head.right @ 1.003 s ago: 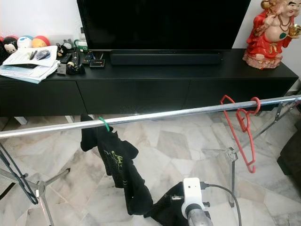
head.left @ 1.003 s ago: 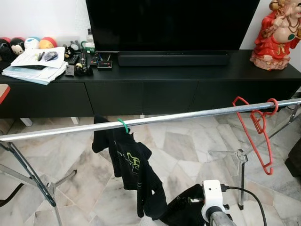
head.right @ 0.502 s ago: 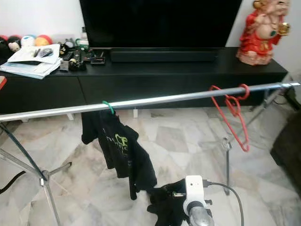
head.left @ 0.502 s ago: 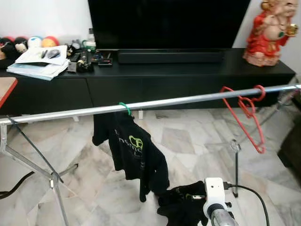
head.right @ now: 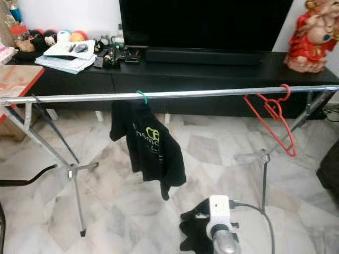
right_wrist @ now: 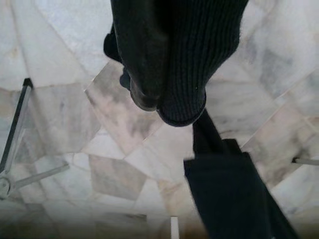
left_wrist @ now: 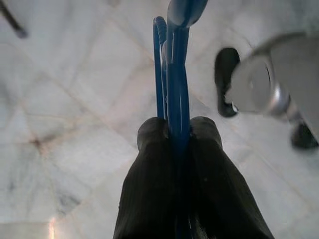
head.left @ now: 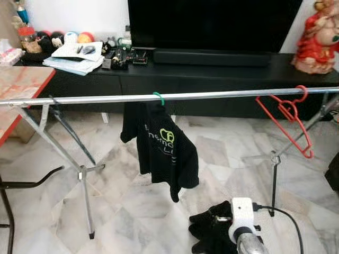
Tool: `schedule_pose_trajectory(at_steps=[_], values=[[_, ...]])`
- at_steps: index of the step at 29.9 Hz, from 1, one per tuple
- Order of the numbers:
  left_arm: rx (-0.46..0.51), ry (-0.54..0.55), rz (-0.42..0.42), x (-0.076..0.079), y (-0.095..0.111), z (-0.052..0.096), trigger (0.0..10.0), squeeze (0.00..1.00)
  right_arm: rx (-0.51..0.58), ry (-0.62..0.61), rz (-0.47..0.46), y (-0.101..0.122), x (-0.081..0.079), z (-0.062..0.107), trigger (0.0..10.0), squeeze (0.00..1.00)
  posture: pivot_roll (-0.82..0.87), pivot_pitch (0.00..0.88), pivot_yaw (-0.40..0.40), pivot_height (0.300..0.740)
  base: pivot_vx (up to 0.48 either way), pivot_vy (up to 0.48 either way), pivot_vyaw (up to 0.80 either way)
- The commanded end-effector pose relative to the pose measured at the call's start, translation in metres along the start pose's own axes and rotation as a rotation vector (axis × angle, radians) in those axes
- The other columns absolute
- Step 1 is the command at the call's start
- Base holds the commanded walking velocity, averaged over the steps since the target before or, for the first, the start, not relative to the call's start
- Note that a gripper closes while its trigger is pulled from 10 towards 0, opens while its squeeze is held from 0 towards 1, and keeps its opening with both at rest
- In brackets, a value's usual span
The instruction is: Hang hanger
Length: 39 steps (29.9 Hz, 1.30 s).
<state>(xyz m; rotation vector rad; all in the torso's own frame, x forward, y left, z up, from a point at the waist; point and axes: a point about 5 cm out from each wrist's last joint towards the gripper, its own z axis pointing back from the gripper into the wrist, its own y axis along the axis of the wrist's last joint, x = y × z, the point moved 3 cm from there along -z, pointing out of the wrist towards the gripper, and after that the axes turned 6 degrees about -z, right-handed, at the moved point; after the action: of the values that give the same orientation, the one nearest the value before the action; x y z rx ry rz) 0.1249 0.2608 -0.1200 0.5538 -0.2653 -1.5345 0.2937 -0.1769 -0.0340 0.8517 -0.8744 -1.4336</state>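
Observation:
A silver clothes rail (head.left: pixel 222 96) runs across the room in front of me. A black shirt (head.left: pixel 161 153) hangs from it on a green hanger hook (head.left: pixel 158 97), left of the middle. An empty red hanger (head.left: pixel 288 119) hangs near the rail's right end. In the left wrist view my left gripper (left_wrist: pixel 177 127) is shut on a blue hanger (left_wrist: pixel 174 74), which sticks out past the fingertips over the marble floor. My right gripper (head.left: pixel 209 233) hangs low in front of me, below the rail; its black fingers (right_wrist: pixel 149 74) are closed on a black cloth.
A black TV console (head.left: pixel 228 71) with a TV, a soundbar, papers (head.left: pixel 74 53) and a red statue (head.left: pixel 318 37) stands behind the rail. A reddish table (head.left: pixel 18 90) is at the left. The rack's legs (head.left: pixel 79 169) splay over the marble floor, with another (head.left: pixel 273 180) at the right.
The whole picture has shifted: the camera has swung left and pulled back, so the rail looks level and the left table shows. The shirt and red hanger stay on the rail.

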Motion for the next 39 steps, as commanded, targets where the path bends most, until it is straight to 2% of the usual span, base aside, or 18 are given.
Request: schedule_pose_trajectory(at_steps=[1, 19, 32, 34, 39], values=[[-0.057, -0.007, -0.002, 0.003, -0.018, 0.004, 10.0, 0.0, 0.002, -0.017, -0.004, -0.001, 0.007, 0.001, 10.0, 0.0, 0.02, 0.097, 0.004, 0.74, -0.315, 0.0, 0.0], [-0.045, -0.006, -0.002, 0.001, -0.007, 0.0, 10.0, 0.0, 0.01, -0.007, 0.003, 0.003, 0.005, 0.0, 10.0, 0.0, 0.02, 0.09, 0.004, 0.74, -0.319, 0.0, 0.0], [-0.004, -0.012, -0.011, -0.001, 0.0, 0.0, 10.0, 0.0, 0.051, 0.02, 0.013, 0.018, -0.002, -0.006, 10.0, 0.0, 0.02, 0.088, 0.005, 0.74, -0.322, 0.0, 0.0], [0.024, -0.012, -0.015, -0.002, 0.005, 0.0, 10.0, 0.0, 0.059, 0.026, 0.014, 0.021, -0.003, -0.007, 10.0, 0.0, 0.02, 0.089, 0.005, 0.74, 0.0, 0.0, 0.0], [0.209, -0.034, -0.064, 0.003, 0.056, -0.006, 10.0, 0.0, 0.078, 0.058, 0.035, 0.03, -0.009, -0.01, 10.0, 0.0, 0.03, 0.093, 0.001, 0.74, 0.0, 0.0, 0.0]])
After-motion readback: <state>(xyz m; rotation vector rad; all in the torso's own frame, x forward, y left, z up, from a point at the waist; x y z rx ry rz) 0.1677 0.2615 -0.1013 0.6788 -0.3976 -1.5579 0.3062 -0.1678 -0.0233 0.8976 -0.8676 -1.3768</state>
